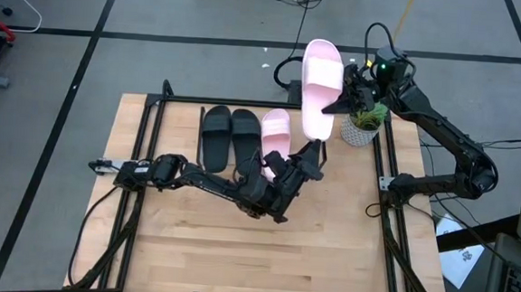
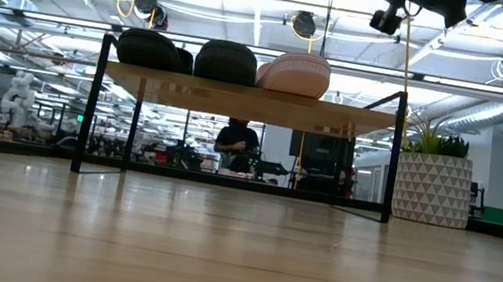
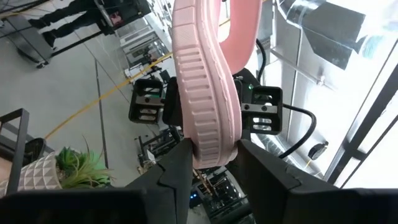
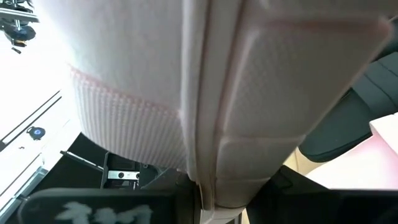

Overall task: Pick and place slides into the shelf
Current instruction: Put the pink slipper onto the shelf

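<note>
The bare wooden tabletop point(image 1: 236, 253) fills the near ground. Over its middle the left arm reaches across from the left side, and the left gripper point(image 1: 313, 152) points up toward the raised slide. Its fingers point(image 3: 177, 168) stand narrowly apart on either side of the heel end of a pale pink slide point(image 1: 319, 88), not yet closed on its edge; the ribbed sole shows between them in the left wrist view point(image 3: 205, 93).

Beyond the left gripper stands the shelf point(image 2: 248, 100), a light wood plank on thin black wire legs. On its top lie three slides side by side: the two black slides point(image 1: 229, 137) at the left and one pink slide point(image 1: 275, 129) just beside them at the right. In the low view the same three sit in a row on the plank, with the black pair point(image 2: 187, 55) left of the pink one point(image 2: 295, 72).

Farther back and to the right, the held pale pink slide is lifted clear above the shelf, extending past the far edge of the tabletop. The right gripper point(image 1: 349, 102) grips its right side, fingers closed narrowly on the slide's edge, and only the right arm holds the slide. Just beside the right gripper a small potted plant point(image 1: 366, 123) in a white patterned pot stands at the far right of the tabletop. A person point(image 2: 236, 144) shows in the room behind the shelf.
</note>
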### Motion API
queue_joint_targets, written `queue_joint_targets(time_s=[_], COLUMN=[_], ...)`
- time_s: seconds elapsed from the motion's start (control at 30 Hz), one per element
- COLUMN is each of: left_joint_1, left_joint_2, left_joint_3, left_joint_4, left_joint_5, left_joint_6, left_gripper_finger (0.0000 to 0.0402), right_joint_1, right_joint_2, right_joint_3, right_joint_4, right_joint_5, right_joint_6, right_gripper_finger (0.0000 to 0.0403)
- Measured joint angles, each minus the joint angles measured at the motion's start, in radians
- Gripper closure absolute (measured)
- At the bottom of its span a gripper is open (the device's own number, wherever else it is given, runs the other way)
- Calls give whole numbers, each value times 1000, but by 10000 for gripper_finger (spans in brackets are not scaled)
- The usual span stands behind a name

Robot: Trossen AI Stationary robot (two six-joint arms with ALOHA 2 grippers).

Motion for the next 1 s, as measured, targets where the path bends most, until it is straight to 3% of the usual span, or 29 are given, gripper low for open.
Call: queue_joint_targets(time_s=[0.9,1.0], left_joint_1=[26,20], left_joint_2=[-2,-6], left_joint_3=[0,0], left_joint_4=[11,34], left_joint_5=[41,40], left_joint_6=[-41,16], left_gripper_finger=[276,276], right_joint_1=[-3,-7], right_joint_2=[0,0], right_joint_3=[0,-4], right_joint_4=[-10,-8], right_joint_5=[36,35], right_joint_6=[-22,-24], right_gripper_finger=[336,336])
